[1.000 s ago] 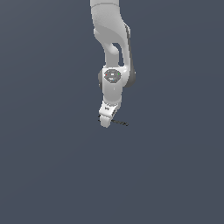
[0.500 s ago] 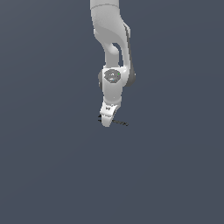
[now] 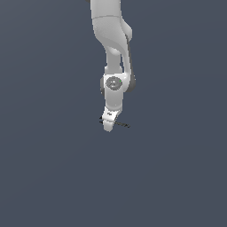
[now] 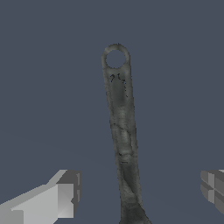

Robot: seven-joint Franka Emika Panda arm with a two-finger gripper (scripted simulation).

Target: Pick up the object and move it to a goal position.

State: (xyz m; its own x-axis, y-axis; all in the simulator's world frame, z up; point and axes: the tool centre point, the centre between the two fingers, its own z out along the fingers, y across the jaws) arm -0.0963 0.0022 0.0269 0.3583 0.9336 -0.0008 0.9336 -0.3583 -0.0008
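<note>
- The white tool hangs low, right over the thin dark object.
- Its fingers are wide apart and hold nothing.
- The object lies flat between them, with a round hole at one end.

The object looked like dull, mottled grey metal, matt and slightly rough, with dark flecks near its ringed end. The gripper looked like smooth white plastic, faintly glossy, its fingertips faced with ribbed grey pads.
</note>
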